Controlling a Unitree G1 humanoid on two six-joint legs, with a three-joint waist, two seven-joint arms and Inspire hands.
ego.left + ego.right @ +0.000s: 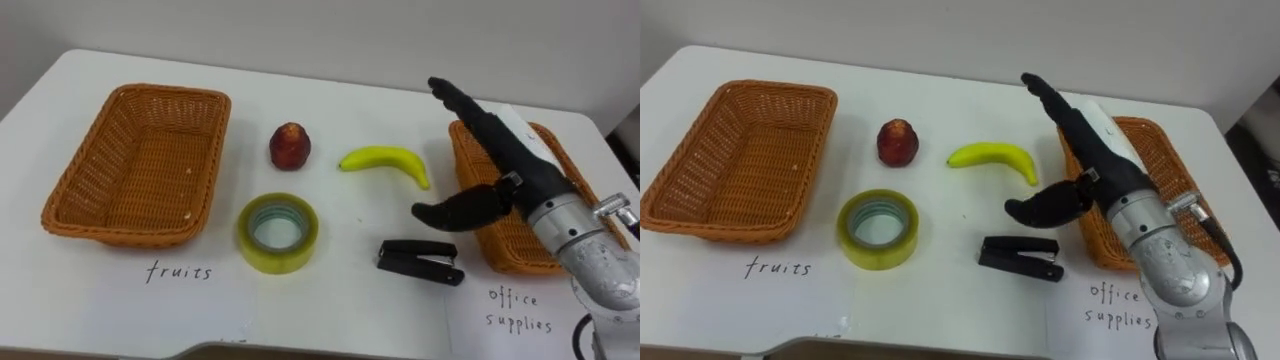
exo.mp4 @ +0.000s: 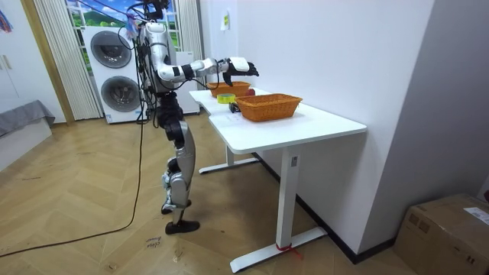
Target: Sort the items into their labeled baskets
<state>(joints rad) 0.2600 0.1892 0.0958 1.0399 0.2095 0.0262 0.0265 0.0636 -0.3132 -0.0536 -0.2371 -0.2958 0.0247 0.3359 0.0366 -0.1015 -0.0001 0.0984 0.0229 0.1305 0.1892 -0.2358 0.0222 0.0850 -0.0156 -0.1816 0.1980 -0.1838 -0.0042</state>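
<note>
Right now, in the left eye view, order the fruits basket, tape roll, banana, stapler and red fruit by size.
1. fruits basket
2. tape roll
3. banana and stapler, about alike
4. red fruit

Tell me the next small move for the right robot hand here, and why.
Probably lower the right robot hand onto the stapler. The hand hangs open above the table and holds nothing. The stapler lies just below its thumb, right beside the office supplies basket, so it looks like the shortest pick.

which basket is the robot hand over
The basket on the right, partly covered by the right robot hand; the other basket sits far left.
</note>
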